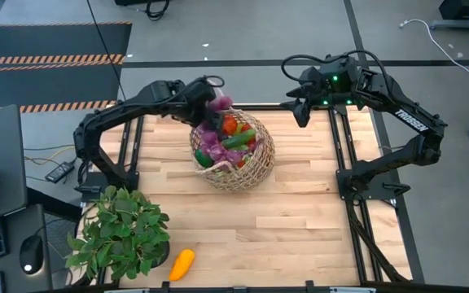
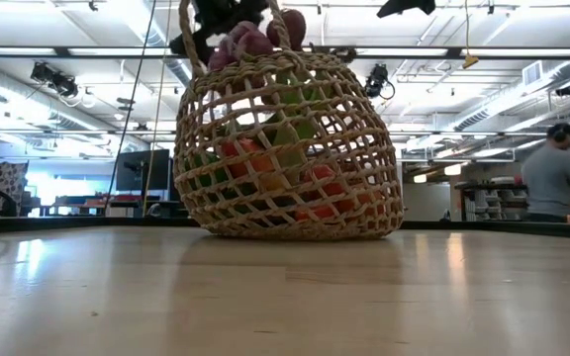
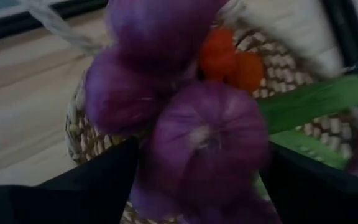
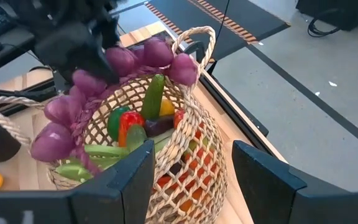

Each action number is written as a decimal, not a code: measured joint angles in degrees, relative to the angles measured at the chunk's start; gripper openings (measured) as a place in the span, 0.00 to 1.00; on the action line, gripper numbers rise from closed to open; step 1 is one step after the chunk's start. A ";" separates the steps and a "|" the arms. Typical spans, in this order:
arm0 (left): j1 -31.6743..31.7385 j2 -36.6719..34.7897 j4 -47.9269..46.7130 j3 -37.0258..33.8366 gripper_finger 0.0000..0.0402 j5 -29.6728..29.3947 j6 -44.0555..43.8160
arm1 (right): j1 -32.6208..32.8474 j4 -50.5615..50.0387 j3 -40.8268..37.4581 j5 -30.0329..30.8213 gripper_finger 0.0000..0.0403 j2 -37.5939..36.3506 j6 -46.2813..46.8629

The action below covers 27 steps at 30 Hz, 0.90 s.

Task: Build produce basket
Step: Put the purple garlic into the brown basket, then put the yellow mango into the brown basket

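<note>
Nearest me, a yellow squash (image 1: 182,264) lies at the table's (image 1: 300,220) 6 o'clock edge, beside a potted plant (image 1: 120,232). At centre the basket (image 1: 247,167) stands filled with produce (image 1: 236,138). My left gripper (image 1: 204,104) hovers at its 11 o'clock rim, fingers apart around a purple string of bulbs (image 3: 204,143). My right gripper (image 1: 300,114) waits at 1 o'clock, fingers apart, empty.

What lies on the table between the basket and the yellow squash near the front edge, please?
Nothing: in the high view the stretch of table between the basket and the yellow squash is bare wood.
</note>
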 joint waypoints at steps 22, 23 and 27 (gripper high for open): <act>-12.86 -0.09 -13.76 8.79 0.85 7.16 -12.59 | 0.00 -3.88 0.00 -4.50 0.54 0.01 -5.78; -14.13 -0.09 -14.42 8.79 0.85 8.22 -12.72 | 0.00 -4.11 0.00 -4.50 0.54 0.00 -6.11; -19.38 -0.09 -16.73 8.79 0.85 10.35 -12.16 | -0.03 -4.45 0.00 -4.50 0.54 0.00 -7.68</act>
